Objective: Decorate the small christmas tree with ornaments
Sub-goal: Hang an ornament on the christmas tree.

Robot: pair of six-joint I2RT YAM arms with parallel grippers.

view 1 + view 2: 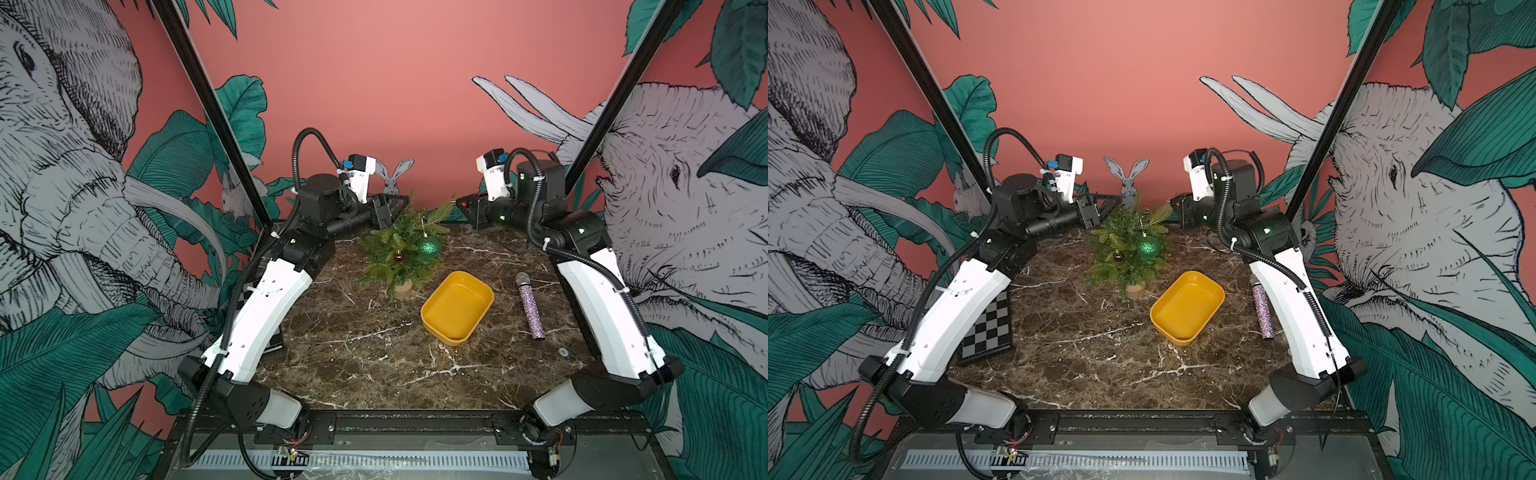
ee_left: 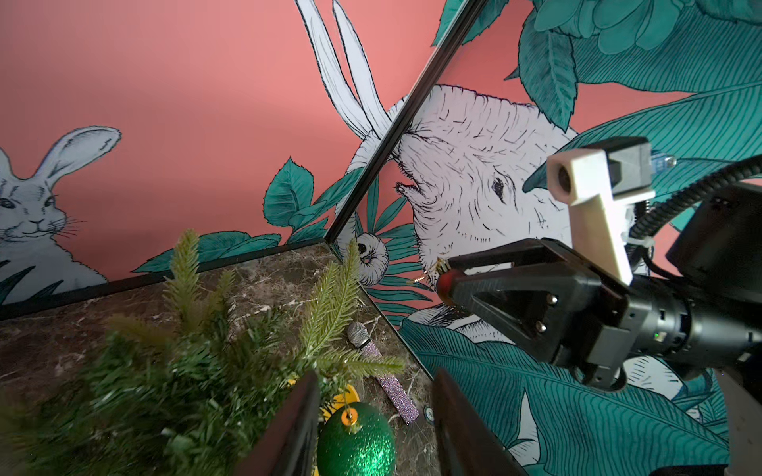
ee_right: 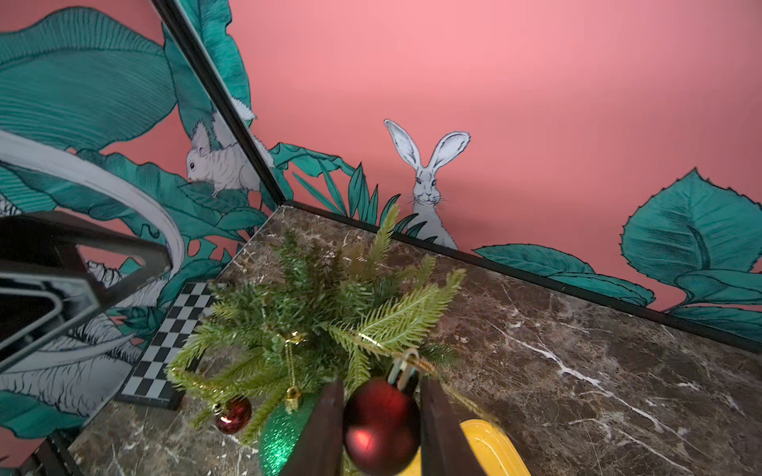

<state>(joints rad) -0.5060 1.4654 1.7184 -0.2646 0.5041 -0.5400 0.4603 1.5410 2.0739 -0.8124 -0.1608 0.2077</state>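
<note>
The small christmas tree stands on its tan trunk at the back middle of the marble table. Two ornaments hang on it: a glittery green ball and a small dark red ball. My left gripper hovers at the tree's top left, open, with the green ball hanging just beyond its spread fingers and untouched by them. My right gripper is shut on another red ball beside the tree's upper right branch, its gold loop trailing.
A yellow tub sits in front of the tree to the right. A glittery purple microphone lies right of it, near my right arm. A checkerboard lies under my left arm. Painted walls close the back and sides.
</note>
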